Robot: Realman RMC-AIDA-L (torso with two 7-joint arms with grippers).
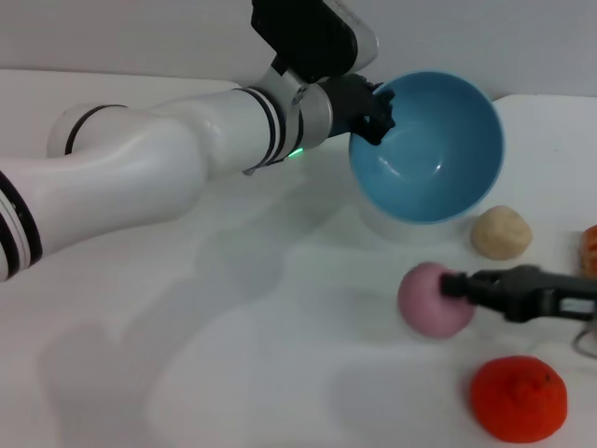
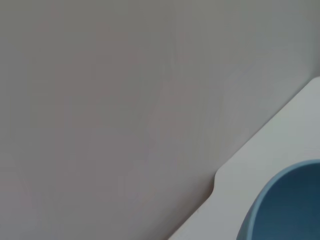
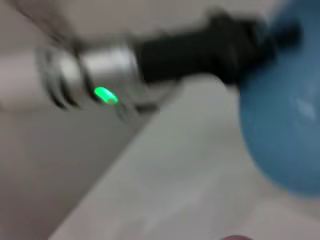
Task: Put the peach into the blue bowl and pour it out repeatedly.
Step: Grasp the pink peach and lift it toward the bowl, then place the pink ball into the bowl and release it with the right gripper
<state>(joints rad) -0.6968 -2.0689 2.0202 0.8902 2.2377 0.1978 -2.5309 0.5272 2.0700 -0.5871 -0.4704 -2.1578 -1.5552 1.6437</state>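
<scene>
Head view: the left gripper (image 1: 378,110) is clamped on the rim of the blue bowl (image 1: 431,149) and holds it tipped on its side, the empty hollow facing the head camera, as fits a bowl just emptied or waiting to be filled. The peach (image 1: 431,301) is held above the white table (image 1: 233,308), below the bowl and well apart from it. The right gripper (image 1: 454,285) reaches in from the right with its fingertips touching the peach's side. Its jaws are closed on the fruit. A pale beige ball (image 1: 501,232) sits near the bowl, and an orange-red fruit (image 1: 519,399) lies nearer the robot; neither is touched.

Left wrist view: only a slice of the bowl (image 2: 285,207), the table edge (image 2: 280,145) and the grey wall show. No fingers and no peach appear, so it adds little beyond the bowl's closeness to that wrist.

Right wrist view: it looks across at the other arm, showing the left gripper (image 3: 250,35) gripping the bowl (image 3: 280,120), with a green light on the wrist. The right gripper's own fingers are out of sight.
</scene>
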